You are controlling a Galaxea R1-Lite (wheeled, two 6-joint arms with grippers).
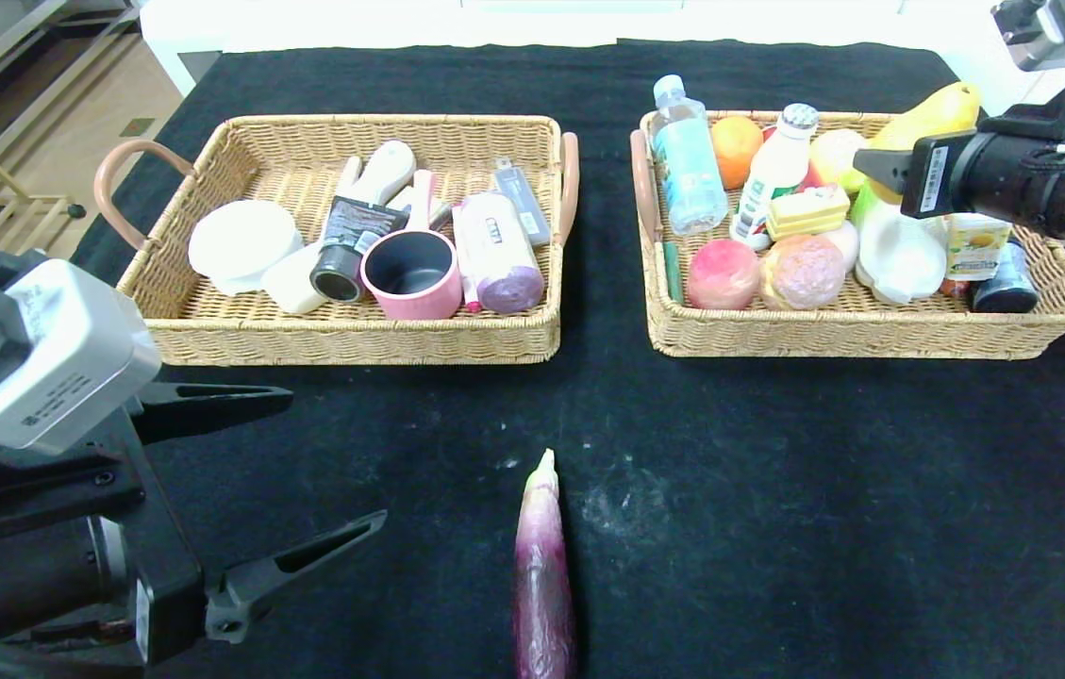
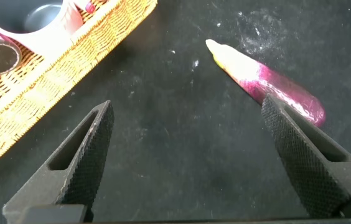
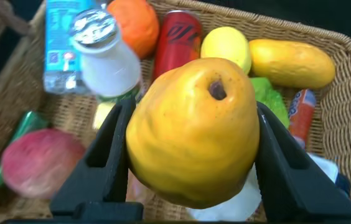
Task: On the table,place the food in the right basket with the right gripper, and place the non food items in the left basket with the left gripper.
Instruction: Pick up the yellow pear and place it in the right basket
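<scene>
Nearest: left gripper (image 1: pixel 329 471) idle, fingers spread wide, nothing held | on the table (image 1: pixel 777 490) ahead: purple eggplant (image 1: pixel 543 575), food awaiting pickup | beyond: left basket (image 1: pixel 353 344) holds toiletries | farthest: right gripper (image 3: pixel 191 205) clamped on yellow pear (image 3: pixel 194 127) above right basket (image 1: pixel 872 339), likely poised to drop it.
</scene>
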